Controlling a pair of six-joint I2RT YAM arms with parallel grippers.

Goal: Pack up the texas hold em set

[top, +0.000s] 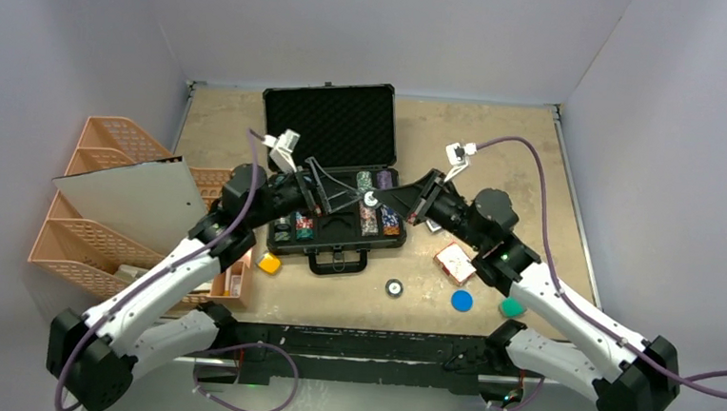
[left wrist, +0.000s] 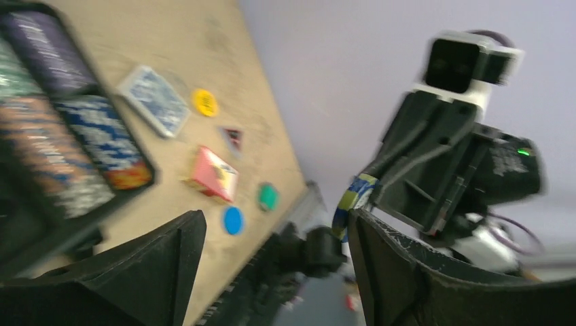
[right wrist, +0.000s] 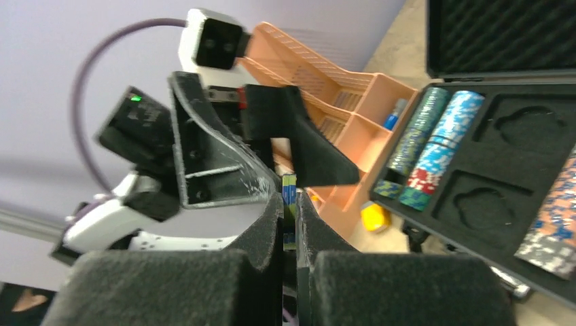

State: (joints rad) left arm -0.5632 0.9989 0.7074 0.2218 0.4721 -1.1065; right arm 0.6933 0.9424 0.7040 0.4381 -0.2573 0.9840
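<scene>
The black briefcase [top: 338, 247] lies open mid-table with its foam lid [top: 331, 123] raised. Chip stacks [top: 371, 206] fill some of its slots and also show in the right wrist view [right wrist: 435, 139]. My right gripper [top: 379, 199] [right wrist: 291, 204] is shut on a blue and yellow poker chip [right wrist: 289, 193], held flat above the case. My left gripper [top: 327, 192] [left wrist: 275, 224] is open and faces it. The chip [left wrist: 353, 198] sits at the tips of the right gripper's fingers. A red card deck [top: 454, 262] [left wrist: 214, 174] and a blue card deck [left wrist: 153, 100] lie right of the case.
A black and white button [top: 394, 287], a blue disc [top: 462, 300] and a green block [top: 513, 307] lie near the front edge. A yellow block [top: 269, 263] sits by the case's left corner. Orange trays [top: 102, 209] with a grey board stand at the left.
</scene>
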